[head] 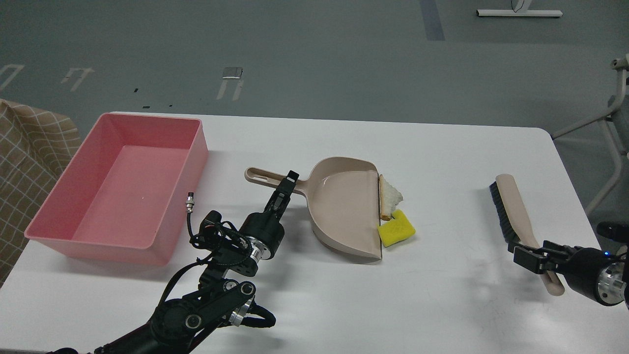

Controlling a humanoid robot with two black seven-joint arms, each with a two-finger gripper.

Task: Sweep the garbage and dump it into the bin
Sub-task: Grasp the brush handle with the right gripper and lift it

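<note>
The pink bin stands at the table's left, with nothing in it. The beige dustpan lies in the middle, mouth to the right. The white bread wedge and the yellow spongy chunk lie on the table right at the pan's lip. My left gripper is closed on the dustpan handle. My right gripper is closed on the handle of a beige brush with black bristles, well right of the garbage.
The white table ends at its right edge near the brush. A checked brown chair stands left of the bin. A grey metal frame stands beyond the table's right corner.
</note>
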